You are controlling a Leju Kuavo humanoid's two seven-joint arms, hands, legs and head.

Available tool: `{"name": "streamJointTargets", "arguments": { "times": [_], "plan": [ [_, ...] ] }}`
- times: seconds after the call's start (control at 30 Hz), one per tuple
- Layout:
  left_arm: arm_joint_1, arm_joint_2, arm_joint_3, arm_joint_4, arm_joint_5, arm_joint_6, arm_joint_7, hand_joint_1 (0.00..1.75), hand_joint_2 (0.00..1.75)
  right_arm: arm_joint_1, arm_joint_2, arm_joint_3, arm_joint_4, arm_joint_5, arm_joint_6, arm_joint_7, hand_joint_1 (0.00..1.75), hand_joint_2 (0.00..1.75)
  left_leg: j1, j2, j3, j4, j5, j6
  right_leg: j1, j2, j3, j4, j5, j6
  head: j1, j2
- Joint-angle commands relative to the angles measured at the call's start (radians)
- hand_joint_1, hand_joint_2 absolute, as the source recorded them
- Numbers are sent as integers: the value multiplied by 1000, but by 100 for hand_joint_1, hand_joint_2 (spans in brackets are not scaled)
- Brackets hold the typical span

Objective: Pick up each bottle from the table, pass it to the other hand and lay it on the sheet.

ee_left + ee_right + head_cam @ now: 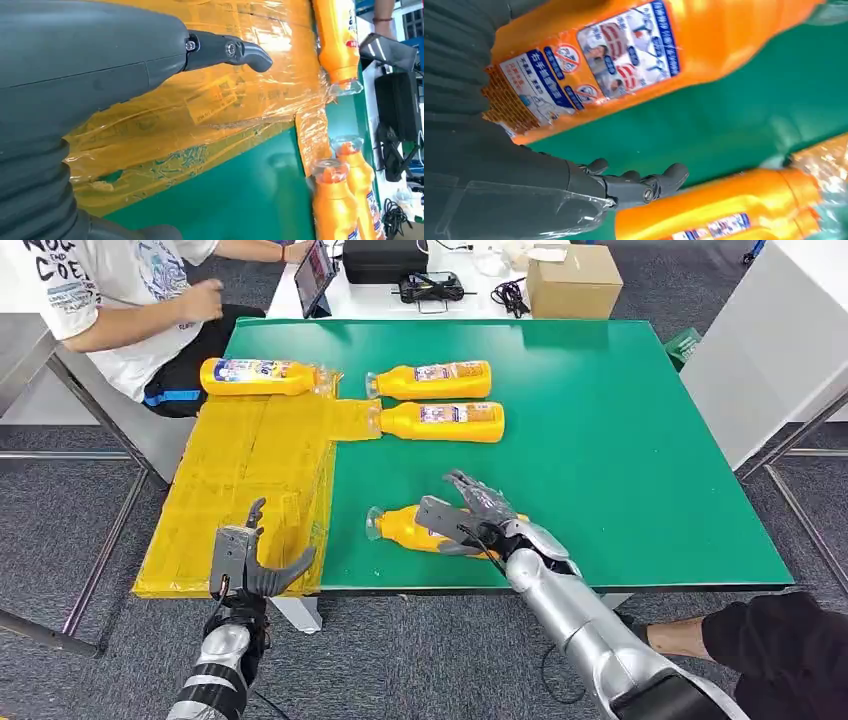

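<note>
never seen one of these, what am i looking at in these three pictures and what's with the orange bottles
This is a humanoid robot with two silver arms. The wide picture is its head view; the two close ones come from cameras at its wrists.

On the green table lie four orange bottles. One bottle rests on the yellow sheet at the left. Two lie side by side mid-table. The right hand reaches over the nearest bottle; whether it grips yet is unclear. The left hand is open, holding nothing, above the sheet's near edge. A person sits at the far left corner.

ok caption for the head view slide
Right hand reaching over the nearest bottle; left hand open above the sheet.
</note>
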Motion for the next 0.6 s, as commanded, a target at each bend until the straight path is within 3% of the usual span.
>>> {"name": "streamJointTargets", "arguments": {
  "times": [0.03, 0.6],
  "plan": [
    [-49, 18, 5, 81, -6, -6, 4, 0, 175, -76, -21, 97, 125, 18, 34, 16, 0, 175, 0, 1, 4, -1, -1, -1, 0, 1, 4, 0, -1, -2, 0, 0],
    [-54, 20, 6, 97, 0, -12, 5, 0, 175, -109, -68, 139, 123, 27, 98, 20, 0, 175, 1, 1, 7, 0, -2, -1, 1, 0, 7, -1, -2, -3, 0, 0]
  ]
}}
